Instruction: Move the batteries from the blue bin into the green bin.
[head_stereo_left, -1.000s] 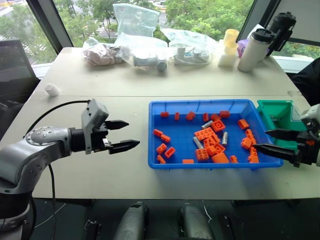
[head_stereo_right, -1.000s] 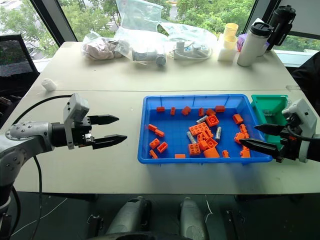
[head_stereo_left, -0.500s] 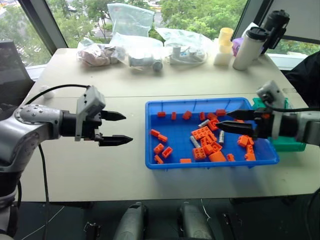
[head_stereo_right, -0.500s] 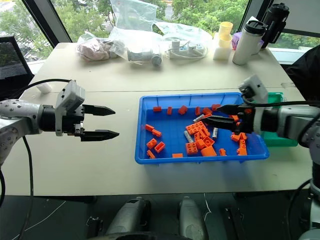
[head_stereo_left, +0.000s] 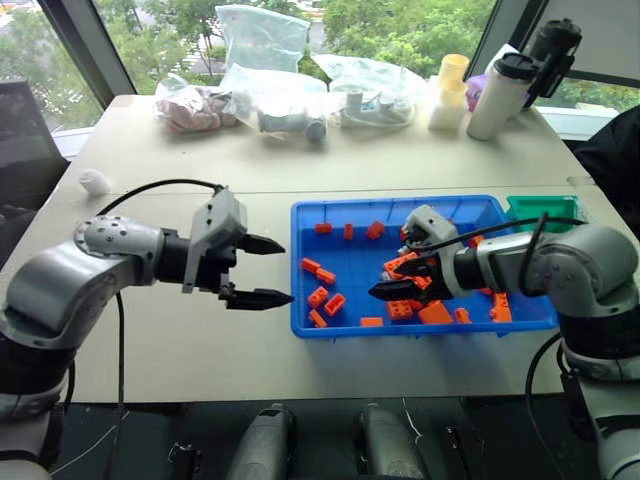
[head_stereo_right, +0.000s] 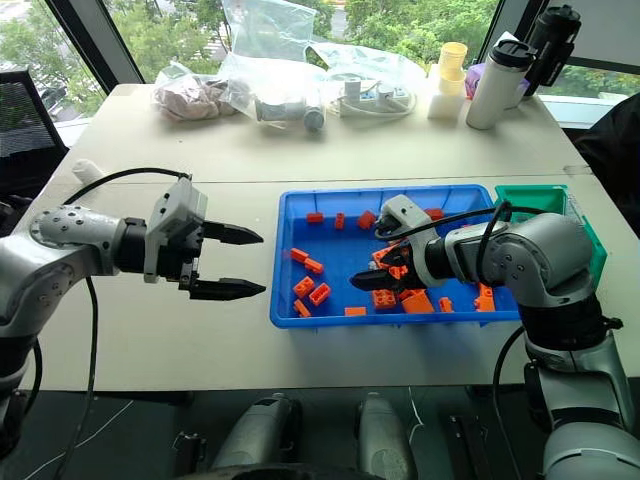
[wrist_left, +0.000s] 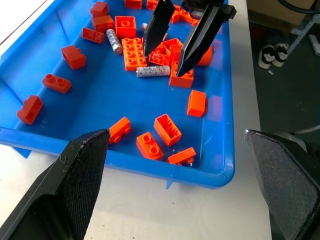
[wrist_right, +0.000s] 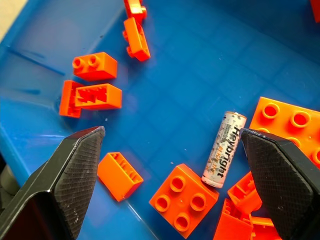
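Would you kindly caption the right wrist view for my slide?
Open right gripper poised over a battery among orange bricks in the blue bin.

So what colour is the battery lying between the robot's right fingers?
Silver-grey with dark lettering; the battery shows best in the right wrist view, among orange bricks.

left pincer open, right pincer open, angled downward

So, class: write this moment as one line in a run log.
right gripper: open, over a battery in blue bin | left gripper: open, beside bin | green bin: contents unseen
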